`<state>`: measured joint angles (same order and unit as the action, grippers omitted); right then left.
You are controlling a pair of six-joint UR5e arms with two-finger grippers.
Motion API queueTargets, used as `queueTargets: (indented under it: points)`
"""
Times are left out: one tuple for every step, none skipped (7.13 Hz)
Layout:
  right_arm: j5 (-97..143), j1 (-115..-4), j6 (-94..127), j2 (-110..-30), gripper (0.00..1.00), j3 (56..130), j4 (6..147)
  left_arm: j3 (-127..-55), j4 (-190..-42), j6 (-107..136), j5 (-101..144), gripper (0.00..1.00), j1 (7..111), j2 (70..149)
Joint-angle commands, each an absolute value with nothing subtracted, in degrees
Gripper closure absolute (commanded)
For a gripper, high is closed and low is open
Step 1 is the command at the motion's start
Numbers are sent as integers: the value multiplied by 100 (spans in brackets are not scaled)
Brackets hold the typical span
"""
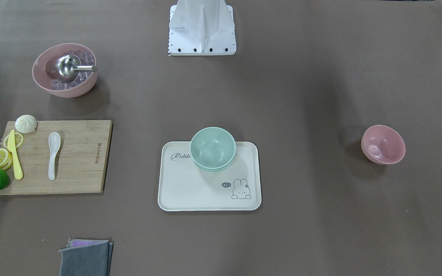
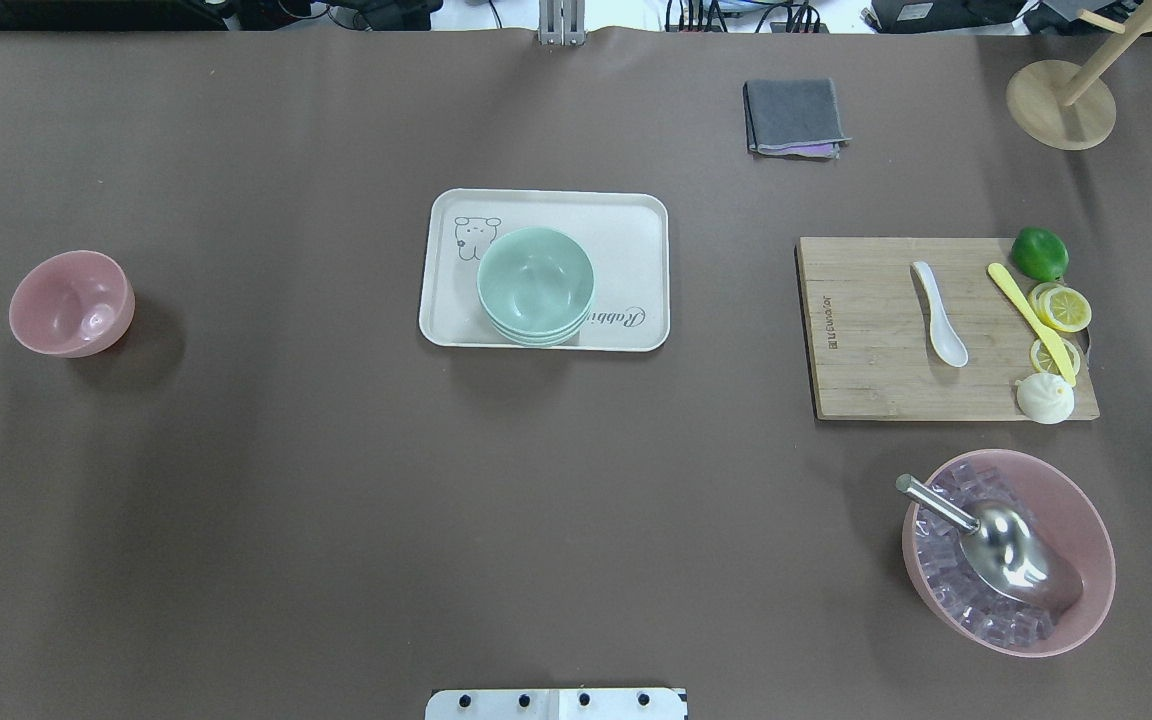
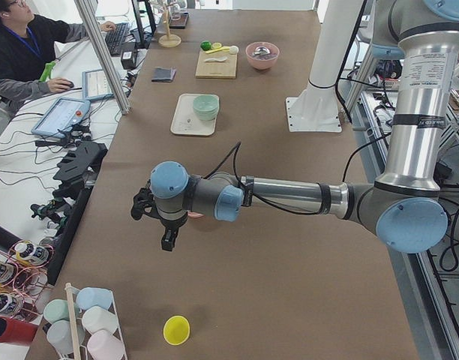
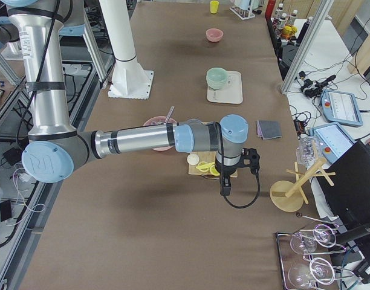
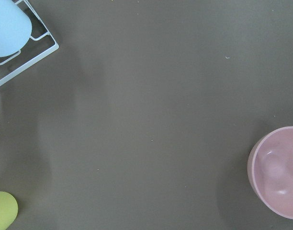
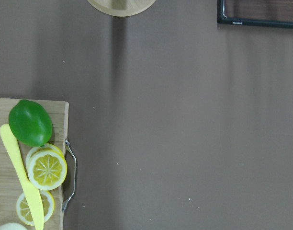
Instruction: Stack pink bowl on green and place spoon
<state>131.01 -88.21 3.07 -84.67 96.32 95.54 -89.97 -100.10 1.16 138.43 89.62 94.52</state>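
1. The small pink bowl (image 2: 71, 303) is sitting upright on the tabletop (image 2: 336, 500) at the overhead view's left, well apart from the tray. The left gripper (image 3: 168, 236) is hanging near it, off to one side. Whether its fingers are apart or together cannot be told. Risk: a grasp on the smooth, curved rim slipping or tipping the bowl.
2. The green bowl stack (image 2: 535, 285) is standing at centre on the cream tray (image 2: 636, 215), near the tray's robot-side edge. Risk: an off-centre release leaving the pink bowl tilted instead of nested.
3. The white spoon (image 2: 939, 312) is lying flat on the cutting board (image 2: 866, 340). The right gripper (image 4: 226, 184) is hovering beside the board's lime end, and its finger state also cannot be told. Risk: fingers scraping the board and skidding the thin handle.
4. The large pink ice bowl (image 2: 1086, 520) is sitting nearby. Risk: it being mistaken for the target.
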Motion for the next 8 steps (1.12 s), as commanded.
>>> queueTargets:
  points:
    - [13104, -8815, 351, -8306, 0, 9860, 9545, -8913, -10674, 132, 13834, 2, 8956, 9580]
    - [13104, -8815, 360, -8297, 0, 9974, 9249, -8886, -11244, 158, 13825, 2, 8956, 9571]
    - [13096, -8815, 369, -8358, 0, 9923, 8750, -8886, -11380, 193, 13703, 2, 8956, 9580]
    - [13113, -8815, 491, -8358, 0, 9845, 8562, -8886, -11425, 480, 13711, 2, 8956, 9597]
    - [13105, -8815, 492, -8358, 0, 9844, 8526, -8860, -11487, 501, 13711, 2, 8956, 9632]
    - [13104, -8815, 492, -8358, 0, 9783, 8203, -8825, -11522, 501, 13720, 2, 8956, 9746]
    - [13122, -8798, 640, -8402, 0, 9765, 7791, -8781, -11723, 518, 13711, 2, 8947, 9756]
    - [13148, -8598, 868, -8385, 0, 9712, 7726, -8632, -11742, 484, 13702, 2, 8712, 10008]
